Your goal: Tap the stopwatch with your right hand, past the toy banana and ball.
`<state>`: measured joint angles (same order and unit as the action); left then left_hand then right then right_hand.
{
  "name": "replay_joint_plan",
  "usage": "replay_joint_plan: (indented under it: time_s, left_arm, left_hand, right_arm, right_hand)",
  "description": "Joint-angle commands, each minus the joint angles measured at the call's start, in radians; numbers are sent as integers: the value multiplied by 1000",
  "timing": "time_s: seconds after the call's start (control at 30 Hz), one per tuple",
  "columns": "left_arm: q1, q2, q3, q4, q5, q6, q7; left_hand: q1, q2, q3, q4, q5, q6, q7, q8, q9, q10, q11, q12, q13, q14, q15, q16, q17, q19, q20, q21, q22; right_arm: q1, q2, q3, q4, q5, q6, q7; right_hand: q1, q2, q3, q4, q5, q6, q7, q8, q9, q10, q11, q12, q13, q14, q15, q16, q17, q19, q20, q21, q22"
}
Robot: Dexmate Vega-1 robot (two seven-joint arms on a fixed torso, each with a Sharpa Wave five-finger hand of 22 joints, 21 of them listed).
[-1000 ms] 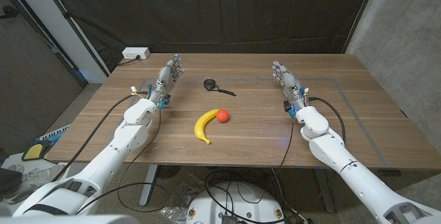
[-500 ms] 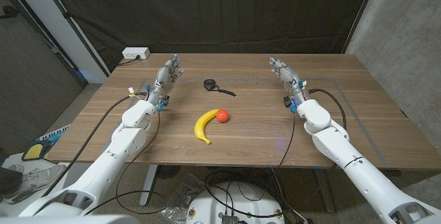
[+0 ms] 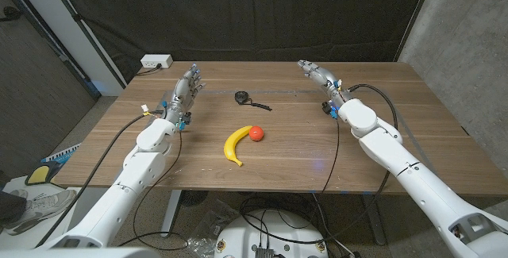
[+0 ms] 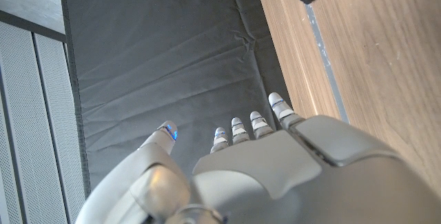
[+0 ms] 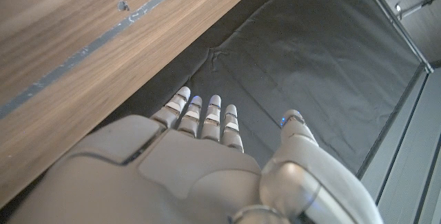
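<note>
The stopwatch (image 3: 241, 97) lies on the table (image 3: 413, 123) at about 11 o'clock from the banana (image 3: 235, 144), well apart from it, its cord trailing toward 4 o'clock. The ball (image 3: 255, 133) touches the banana's far end. The right hand (image 3: 317, 76) hangs over the table at 2 o'clock from the ball, holding nothing, fingers straight and close together, thumb apart. The left hand (image 3: 184, 90) sits at 9 o'clock from the stopwatch, fingers straight, close together, empty.
</note>
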<state>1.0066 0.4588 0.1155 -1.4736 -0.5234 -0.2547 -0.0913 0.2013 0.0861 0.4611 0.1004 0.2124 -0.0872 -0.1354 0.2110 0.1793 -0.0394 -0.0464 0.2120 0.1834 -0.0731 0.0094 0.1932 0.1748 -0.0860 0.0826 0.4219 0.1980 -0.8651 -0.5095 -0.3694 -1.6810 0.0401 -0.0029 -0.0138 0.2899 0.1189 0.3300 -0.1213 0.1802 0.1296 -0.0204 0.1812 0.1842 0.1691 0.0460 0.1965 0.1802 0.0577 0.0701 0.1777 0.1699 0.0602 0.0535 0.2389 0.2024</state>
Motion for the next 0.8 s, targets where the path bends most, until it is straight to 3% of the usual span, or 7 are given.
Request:
replay_joint_plan:
  time_s: [0.03,0.8]
  left_arm:
    - [43,-3,-45,-47,-16,25,8]
    - [58,-4,-87,-22,-31,11,-51]
  left_hand:
    - [2,9,4,-4,1,9,-1,5,5,10,-1,4,2,6,2,3,5,4,9,6,4]
    - [2,13,4,-1,-5,16,-1,2,6,17,1,3,3,8,6,1,7,6,14,7,5]
  right_arm:
    - [101,-2,-84,-15,-136,-114,54]
    - [293,61,-270,34,-389,-274,187]
  right_hand:
    - [16,5,4,-5,6,-6,-6,4,1,3,-1,8,2,4,-3,3,2,8,-2,1,2]
    - [15,-2,-6,-1,1,-66,-6,-5,2,-52,-4,-6,4,-36,-12,-4,4,-9,-4,-7,3]
